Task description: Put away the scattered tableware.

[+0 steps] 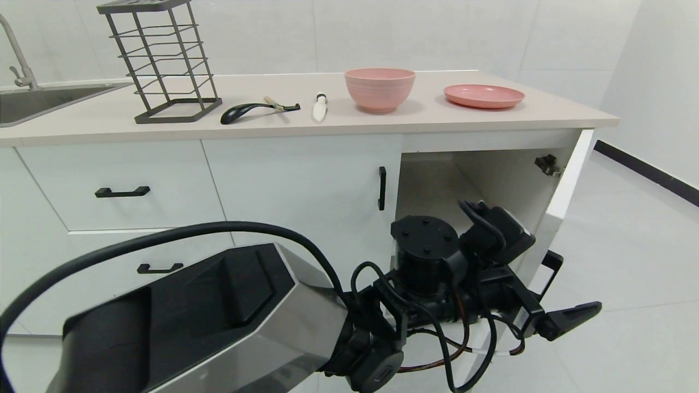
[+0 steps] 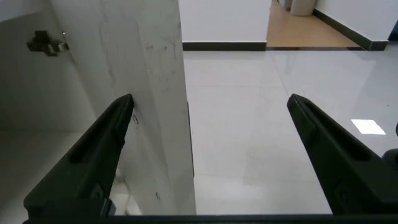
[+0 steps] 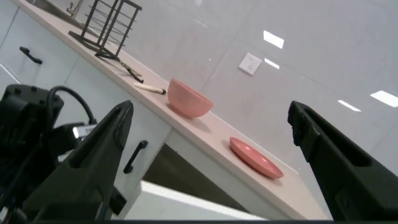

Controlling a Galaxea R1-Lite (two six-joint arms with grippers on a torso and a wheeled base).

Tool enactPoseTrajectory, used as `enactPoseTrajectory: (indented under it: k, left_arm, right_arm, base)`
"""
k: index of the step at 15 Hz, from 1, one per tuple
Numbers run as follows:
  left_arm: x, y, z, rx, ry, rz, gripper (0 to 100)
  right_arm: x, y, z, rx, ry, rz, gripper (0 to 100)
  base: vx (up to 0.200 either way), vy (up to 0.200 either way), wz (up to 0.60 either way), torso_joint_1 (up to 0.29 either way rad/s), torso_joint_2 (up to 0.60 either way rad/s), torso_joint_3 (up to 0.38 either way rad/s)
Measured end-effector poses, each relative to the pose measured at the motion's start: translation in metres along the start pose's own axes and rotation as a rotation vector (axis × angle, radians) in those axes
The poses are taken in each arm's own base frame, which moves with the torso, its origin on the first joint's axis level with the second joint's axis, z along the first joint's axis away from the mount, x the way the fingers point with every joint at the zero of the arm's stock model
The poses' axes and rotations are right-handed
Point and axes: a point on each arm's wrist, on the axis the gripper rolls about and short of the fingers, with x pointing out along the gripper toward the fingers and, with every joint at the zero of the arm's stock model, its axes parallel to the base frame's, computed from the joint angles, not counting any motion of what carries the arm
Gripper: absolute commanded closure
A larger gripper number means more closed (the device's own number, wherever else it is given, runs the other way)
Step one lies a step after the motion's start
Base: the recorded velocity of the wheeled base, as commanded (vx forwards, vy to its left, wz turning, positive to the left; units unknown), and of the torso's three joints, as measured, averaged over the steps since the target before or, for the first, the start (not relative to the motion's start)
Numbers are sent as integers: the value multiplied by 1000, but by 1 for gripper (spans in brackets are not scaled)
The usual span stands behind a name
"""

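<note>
My left gripper (image 2: 209,101) is wide open with nothing in it, fingers (image 2: 93,155) either side of the cabinet door (image 2: 149,62) edge, so I'd push that door fully clear before going for the bowl (image 1: 379,89).

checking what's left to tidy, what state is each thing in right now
cabinet door: swung open
upper drawer: shut
pink bowl: upright on the counter
pink plate: flat on the counter, empty
black spoon: lying on the counter
white utensil: lying on the counter
rack: upright, empty
left gripper: jaws open, door's edge between them
right gripper: jaws open, holding nothing
</note>
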Motion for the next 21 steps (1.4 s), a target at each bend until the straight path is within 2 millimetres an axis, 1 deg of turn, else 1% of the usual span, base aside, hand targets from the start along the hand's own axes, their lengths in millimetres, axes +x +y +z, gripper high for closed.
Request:
enactPoseTrajectory:
  k: [3,5,8,10,11,12,13,15,16,17,18,19,21]
  left_arm:
    - [14,-8,-2,4,-22,-27,0]
    - [25,-18,-4,3,-32,-52,0]
    - [51,-42,-5,-1,-70,-116,0]
    - [74,-67,-6,-37,-106,-175,0]
    - [79,-74,-9,-52,-108,-191,0]
    - [81,-74,-13,-56,-109,-190,0]
    - [77,-56,-13,-50,-116,-149,0]
    - [59,-25,-10,-46,-104,-68,0]
    - [45,-13,-4,-47,-89,-35,0]
    - [24,1,5,-50,-68,5,0]
    - [0,15,18,-49,-55,55,0]
    - [-29,27,32,-48,-42,106,0]
    - [-95,41,69,-29,-48,212,0]
  right_arm:
    - [-1,0,5,-17,-15,-3,0]
    - [-2,0,8,-26,-24,-6,0]
    - [-6,2,16,-55,-44,-15,0]
    - [-10,3,25,-84,-68,-23,0]
    - [-11,5,28,-93,-77,-24,0]
    - [-13,6,31,-103,-86,-25,0]
    - [-15,8,32,-107,-91,-24,0]
    - [-19,11,33,-108,-92,-21,0]
    - [-21,14,32,-99,-85,-18,0]
    - [-23,17,30,-88,-77,-14,0]
    - [-25,20,28,-77,-68,-11,0]
    - [-27,22,27,-71,-63,-9,0]
    - [-28,24,24,-54,-52,-1,0]
  base:
    - [0,0,0,0,0,0]
    - [0,0,0,0,0,0]
    - [0,0,0,0,0,0]
    - [0,0,0,0,0,0]
    - [0,0,0,0,0,0]
    - [0,0,0,0,0,0]
    - [0,0,0,0,0,0]
    - [0,0,0,0,0,0]
    - [0,0,0,0,0,0]
    - [0,0,0,0,0,0]
    - [0,0,0,0,0,0]
    - [0,0,0,0,0,0]
    - [0,0,0,0,0,0]
